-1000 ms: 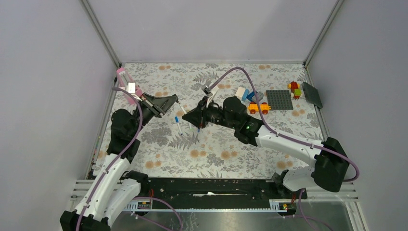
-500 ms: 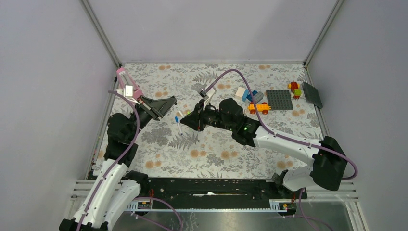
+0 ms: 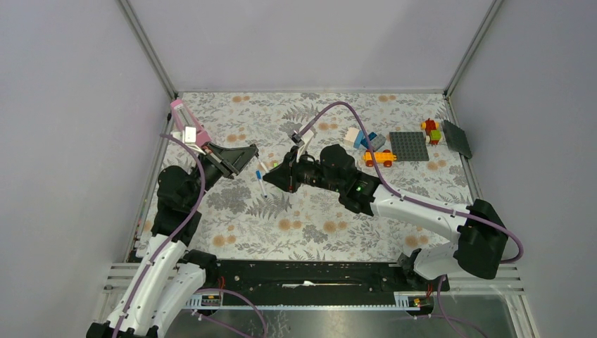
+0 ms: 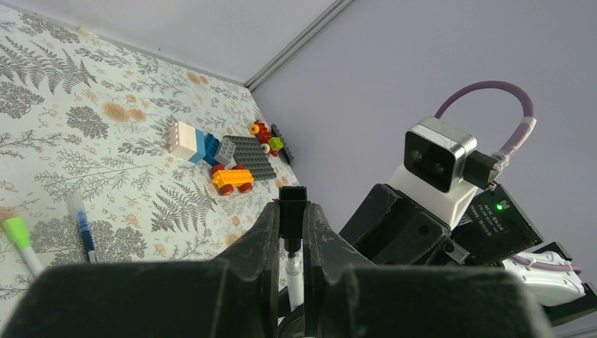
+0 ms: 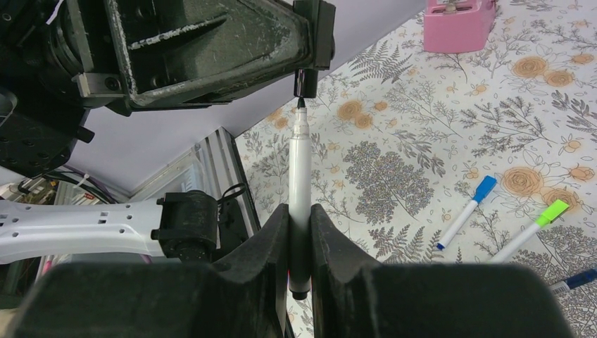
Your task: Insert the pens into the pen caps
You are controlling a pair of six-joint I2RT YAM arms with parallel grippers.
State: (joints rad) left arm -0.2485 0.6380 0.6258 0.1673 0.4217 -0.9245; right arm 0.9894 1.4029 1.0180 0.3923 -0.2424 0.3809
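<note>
My left gripper (image 4: 292, 211) is shut on a black pen cap (image 4: 292, 204), whose top sticks out past the fingertips. My right gripper (image 5: 300, 211) is shut on a white-barrelled pen (image 5: 300, 176) with a black tip. That tip sits right at the mouth of the black cap (image 5: 305, 83). In the top view the left gripper (image 3: 251, 153) and right gripper (image 3: 274, 172) meet left of the mat's centre. On the mat lie a pen with a light blue cap (image 5: 466, 213), a pen with a green cap (image 5: 528, 232) and a dark blue pen (image 5: 574, 280).
A pink box (image 3: 186, 121) stands at the back left near the wall. Toy bricks (image 3: 366, 141), a grey baseplate (image 3: 409, 146) and a dark plate (image 3: 457, 139) lie at the back right. The right arm's purple cable (image 3: 338, 109) arcs over the middle.
Over the last second both grippers shifted slightly towards the front of the mat, keeping the pen tip at the cap. Hardly anything moved in the last half second.
</note>
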